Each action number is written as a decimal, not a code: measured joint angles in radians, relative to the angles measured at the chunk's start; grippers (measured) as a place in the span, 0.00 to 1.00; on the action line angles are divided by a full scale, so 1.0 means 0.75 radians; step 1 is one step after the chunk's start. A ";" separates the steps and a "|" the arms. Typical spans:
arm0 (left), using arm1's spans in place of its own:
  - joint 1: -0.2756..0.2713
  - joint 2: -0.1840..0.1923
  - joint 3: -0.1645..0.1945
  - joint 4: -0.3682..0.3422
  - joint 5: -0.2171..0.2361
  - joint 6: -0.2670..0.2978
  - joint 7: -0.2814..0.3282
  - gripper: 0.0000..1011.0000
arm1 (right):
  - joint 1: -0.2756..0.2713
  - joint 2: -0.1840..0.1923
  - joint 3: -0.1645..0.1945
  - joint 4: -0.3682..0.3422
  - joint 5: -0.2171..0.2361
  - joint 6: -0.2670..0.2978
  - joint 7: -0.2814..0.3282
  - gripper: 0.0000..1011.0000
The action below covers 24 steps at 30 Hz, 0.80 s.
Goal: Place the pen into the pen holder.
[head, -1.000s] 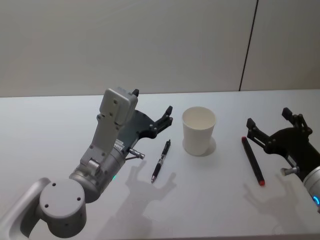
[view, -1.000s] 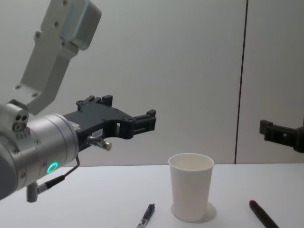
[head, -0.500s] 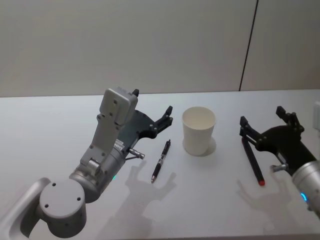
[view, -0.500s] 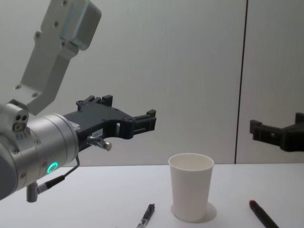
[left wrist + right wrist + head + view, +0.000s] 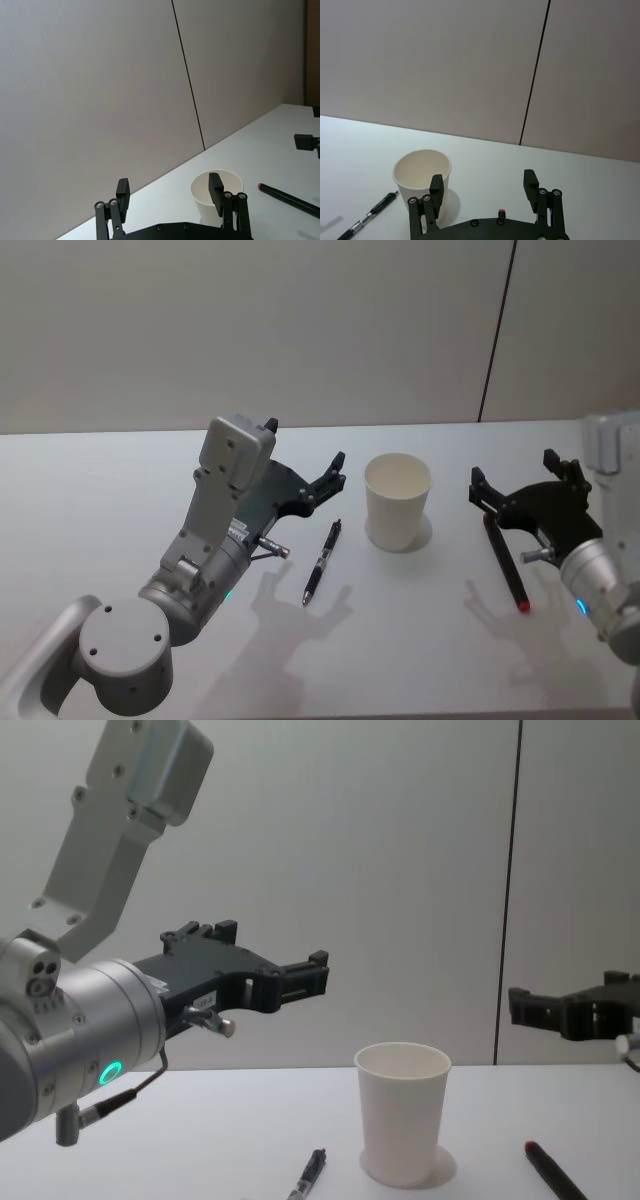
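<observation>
- Head view: white paper cup (image 5: 398, 502) mid white table (image 5: 100, 490), black click pen (image 5: 322, 562) beside it, red-tipped black pen (image 5: 505, 562) toward the right edge.
- Left gripper (image 5: 305, 442), right gripper (image 5: 513, 467): jaws spread, empty.
- Chest view crops both pens.

The silver left arm (image 5: 215, 530) reaches forward over the middle of the tabletop (image 5: 90, 490). Its black two-fingered left hand (image 5: 305, 443) is raised, fingers spread wide and empty. The black right hand (image 5: 513, 468) hangs nearer the tabletop's right edge, fingers likewise parted, holding nothing.
</observation>
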<state>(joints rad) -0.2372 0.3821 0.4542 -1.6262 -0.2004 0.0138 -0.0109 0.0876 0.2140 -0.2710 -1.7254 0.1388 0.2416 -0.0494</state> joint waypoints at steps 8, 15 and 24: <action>0.000 0.000 0.000 0.000 0.000 0.000 0.000 0.99 | 0.067 -0.018 0.019 0.038 -0.023 0.139 0.013 0.99; 0.000 0.000 0.000 0.000 0.000 0.000 0.000 0.99 | 0.138 -0.022 0.043 0.093 -0.046 0.259 0.057 0.99; 0.000 0.000 0.000 0.000 0.000 0.000 0.000 0.99 | 0.225 -0.031 0.067 0.179 -0.066 0.390 0.104 0.99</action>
<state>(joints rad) -0.2372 0.3822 0.4542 -1.6262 -0.2004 0.0138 -0.0109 0.2565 0.1911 -0.2211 -1.5916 0.0891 0.5342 0.0289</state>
